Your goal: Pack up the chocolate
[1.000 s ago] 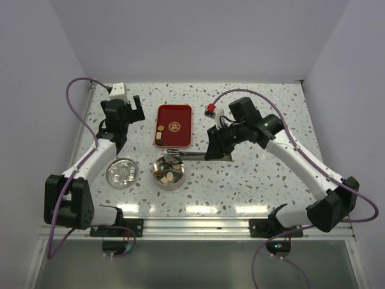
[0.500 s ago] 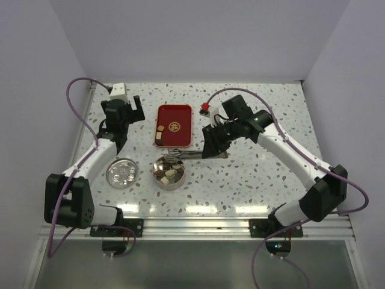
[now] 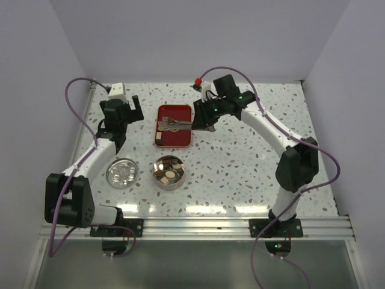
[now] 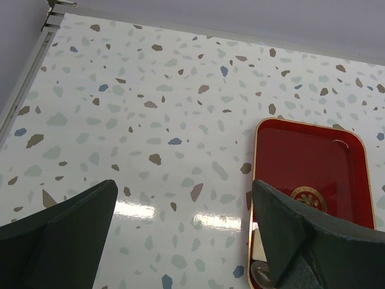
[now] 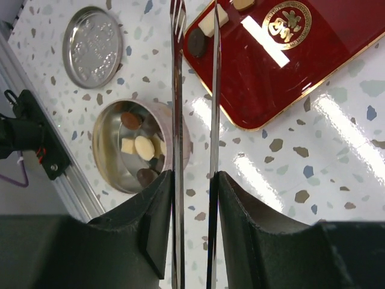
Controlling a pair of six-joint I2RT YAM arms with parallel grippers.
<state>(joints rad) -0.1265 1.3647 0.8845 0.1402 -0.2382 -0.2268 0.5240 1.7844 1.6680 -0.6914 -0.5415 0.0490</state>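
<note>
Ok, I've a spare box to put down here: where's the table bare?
Bare: the table right of the tin, out to the right arm, and the near strip before tin and lid. Crowded: red tray, tin and lid sit close together, tongs over the tray.

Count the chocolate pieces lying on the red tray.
3, near one corner of the red tray: a dark round one, a cream bar beside it, a tan one just beyond. The tongs may hide others.

**Gloss and steel**

A glossy, gilt-rimmed red tray (image 5: 289,72) sits on the polished, speckled bench (image 4: 150,90). Beside the tray are a smooth metal tin (image 5: 105,138) and an embossed metal lid (image 5: 93,46). Shiny steel tweezers (image 5: 213,120) meet the matt black fingers (image 5: 240,229) of the right tool (image 5: 194,180).
</note>
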